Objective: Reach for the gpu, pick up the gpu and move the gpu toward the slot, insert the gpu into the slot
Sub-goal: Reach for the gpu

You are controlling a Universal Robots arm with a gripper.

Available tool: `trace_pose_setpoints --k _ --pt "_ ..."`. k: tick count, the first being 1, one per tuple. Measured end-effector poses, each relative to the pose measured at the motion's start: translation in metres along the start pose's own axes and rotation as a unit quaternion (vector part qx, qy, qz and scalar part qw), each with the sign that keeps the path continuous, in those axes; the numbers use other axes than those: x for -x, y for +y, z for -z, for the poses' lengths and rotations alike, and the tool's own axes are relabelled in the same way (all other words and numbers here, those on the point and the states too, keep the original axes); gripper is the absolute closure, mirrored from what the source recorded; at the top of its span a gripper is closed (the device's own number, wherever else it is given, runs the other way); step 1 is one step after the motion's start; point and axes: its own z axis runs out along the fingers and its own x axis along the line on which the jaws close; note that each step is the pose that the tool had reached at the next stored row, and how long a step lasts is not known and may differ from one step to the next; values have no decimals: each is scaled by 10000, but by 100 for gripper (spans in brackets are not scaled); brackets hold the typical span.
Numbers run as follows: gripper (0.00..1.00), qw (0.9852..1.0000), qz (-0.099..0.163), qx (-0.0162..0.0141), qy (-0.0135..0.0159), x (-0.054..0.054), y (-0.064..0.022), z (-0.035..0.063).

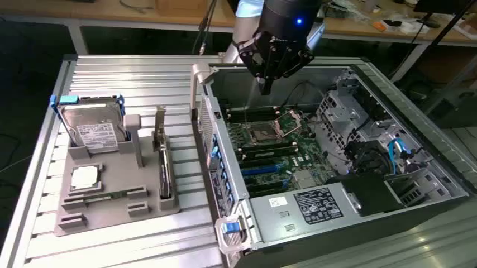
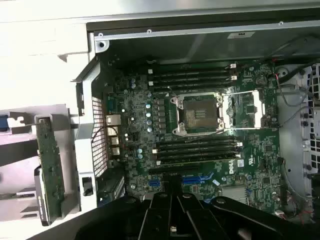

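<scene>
The gpu (image 1: 163,167) stands on edge in a grey holder (image 1: 111,209) on the slatted table, outside the open computer case, its silver bracket pointing up. From the wrist camera the gpu (image 2: 50,170) appears as a thin green card beside the case wall. The blue slot (image 1: 262,169) lies on the motherboard below the memory strips; the wrist view catches part of the slot (image 2: 197,179) just past my fingers. My gripper (image 1: 265,85) hangs over the back of the case, far from the card. The gripper (image 2: 170,207) is shut and holds nothing.
A silver hard drive (image 1: 92,129) with a white label stands upright in the same holder. The case's perforated side wall (image 1: 211,139) rises between the holder and the motherboard. The processor socket (image 2: 201,113), black memory strips (image 2: 197,148) and drive cage (image 1: 350,114) crowd the case.
</scene>
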Motion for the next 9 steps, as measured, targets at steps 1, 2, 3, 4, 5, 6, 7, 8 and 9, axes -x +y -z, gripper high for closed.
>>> trace_pose_setpoints --k 1,2,3,4,5,6,7,8,9 --pt "89 10000 0 0 0 -49 -4 1" --pt "89 10000 1 0 0 -84 -6 3" --pt "89 10000 -1 0 0 -131 -10 4" --pt "89 10000 0 0 0 -152 -11 4" --pt "89 10000 0 0 0 -177 -13 5" --pt "89 10000 0 0 0 -201 -15 6" --pt "89 10000 1 0 0 -223 -17 6" --pt "89 10000 1 0 0 -246 -18 7" --pt "89 10000 0 0 0 -272 -20 8"
